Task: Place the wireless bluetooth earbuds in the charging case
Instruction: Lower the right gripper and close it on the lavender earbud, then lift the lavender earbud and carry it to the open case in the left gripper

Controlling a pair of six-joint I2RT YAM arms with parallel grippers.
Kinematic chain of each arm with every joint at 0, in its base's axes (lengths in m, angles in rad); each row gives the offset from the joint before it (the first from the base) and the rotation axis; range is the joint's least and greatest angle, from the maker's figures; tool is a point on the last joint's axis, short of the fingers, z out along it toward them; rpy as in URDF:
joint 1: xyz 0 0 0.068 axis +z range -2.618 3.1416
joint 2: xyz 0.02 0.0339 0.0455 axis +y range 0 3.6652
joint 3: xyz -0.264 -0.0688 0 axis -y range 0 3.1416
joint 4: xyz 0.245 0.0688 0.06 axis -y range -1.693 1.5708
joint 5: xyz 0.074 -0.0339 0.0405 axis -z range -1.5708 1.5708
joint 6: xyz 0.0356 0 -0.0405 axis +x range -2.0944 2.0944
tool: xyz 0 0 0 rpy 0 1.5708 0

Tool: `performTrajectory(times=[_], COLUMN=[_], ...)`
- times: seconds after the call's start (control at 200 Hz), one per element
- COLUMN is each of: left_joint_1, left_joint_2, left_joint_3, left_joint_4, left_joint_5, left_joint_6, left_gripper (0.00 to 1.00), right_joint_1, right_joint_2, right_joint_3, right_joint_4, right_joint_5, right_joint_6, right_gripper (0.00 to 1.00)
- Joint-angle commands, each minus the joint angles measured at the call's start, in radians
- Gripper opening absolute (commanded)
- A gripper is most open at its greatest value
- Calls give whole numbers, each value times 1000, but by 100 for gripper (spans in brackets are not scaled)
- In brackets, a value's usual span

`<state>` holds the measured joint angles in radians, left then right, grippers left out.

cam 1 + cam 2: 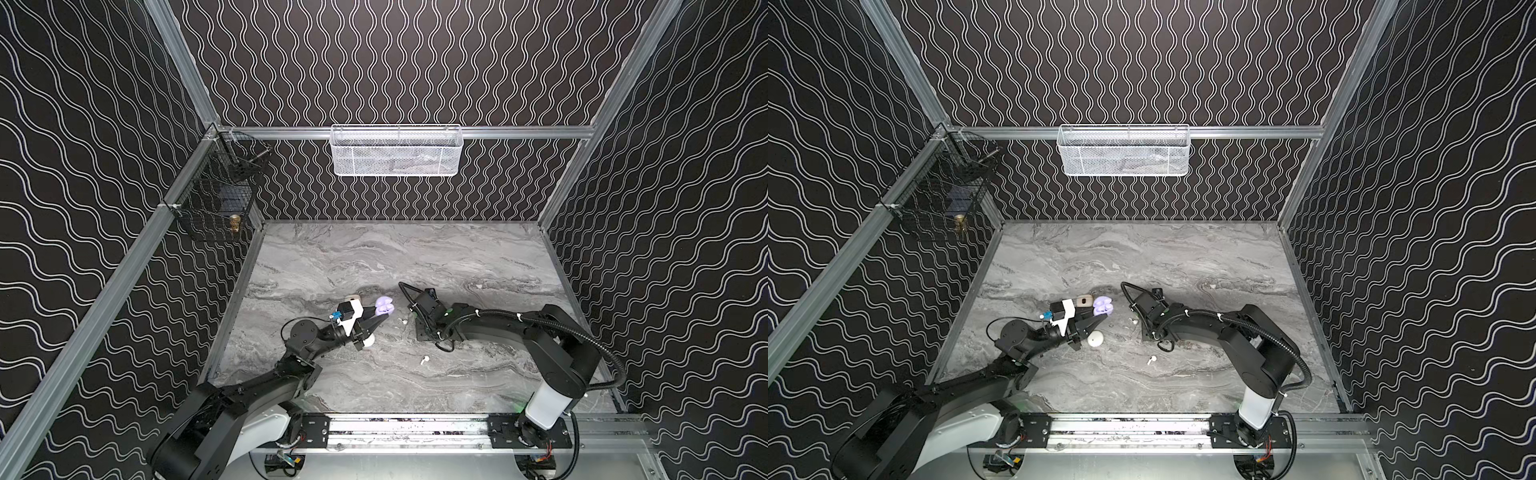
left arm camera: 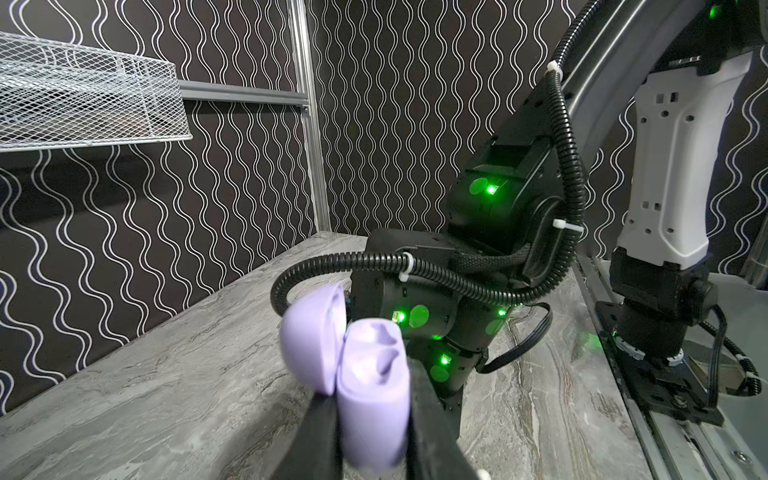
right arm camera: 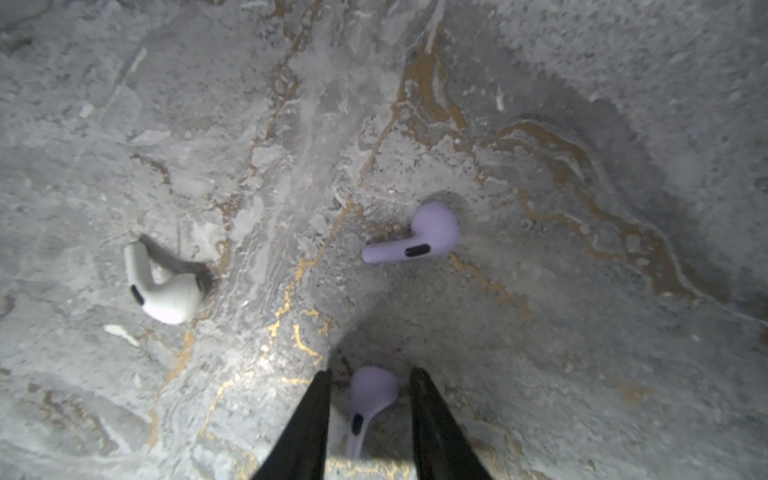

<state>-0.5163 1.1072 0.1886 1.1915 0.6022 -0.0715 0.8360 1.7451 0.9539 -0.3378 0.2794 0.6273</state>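
So the left arm (image 1: 291, 370) comes in from the near left, and the left gripper (image 2: 372, 386) is clamped tight on the purple charging case (image 2: 374, 419). The right arm (image 1: 498, 328) stretches low across from the near right, wrist pointing straight down. The right gripper (image 3: 371, 374) is parted, with fingers either side of a purple earbud (image 3: 372, 392), not quite touching it.

Lavender case (image 2: 371, 399), lavender earbud (image 3: 415, 237), white earbud (image 3: 164, 291); grey gold-veined marble tabletop (image 3: 582, 104); black walls (image 1: 395, 62), white wavy lines.

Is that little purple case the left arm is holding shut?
No, the lavender charging case has its lid swung back, baring two empty earbud hollows.
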Motion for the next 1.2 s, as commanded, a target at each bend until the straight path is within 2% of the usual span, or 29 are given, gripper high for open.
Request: performTrajectory(times=[0.0, 0.761, 1.016, 1.196], left_joint_1=[-1, -4, -4, -5], left_joint_2=[-1, 1, 11, 13], left_joint_3=[7, 6, -7, -14], left_joint_4=[7, 16, 64, 90], left_joint_5=[-1, 2, 16, 27], left_joint_6=[16, 21, 14, 12], left_gripper=[0, 0, 0, 0], right_joint_1=[0, 2, 28, 109], right_joint_2=[10, -43, -231, -409], right_joint_3=[-4, -35, -40, 17], right_joint_4=[-6, 18, -13, -90], right_joint_5=[-6, -14, 76, 189], right_joint_6=[4, 38, 91, 122], right_gripper=[33, 16, 13, 13])
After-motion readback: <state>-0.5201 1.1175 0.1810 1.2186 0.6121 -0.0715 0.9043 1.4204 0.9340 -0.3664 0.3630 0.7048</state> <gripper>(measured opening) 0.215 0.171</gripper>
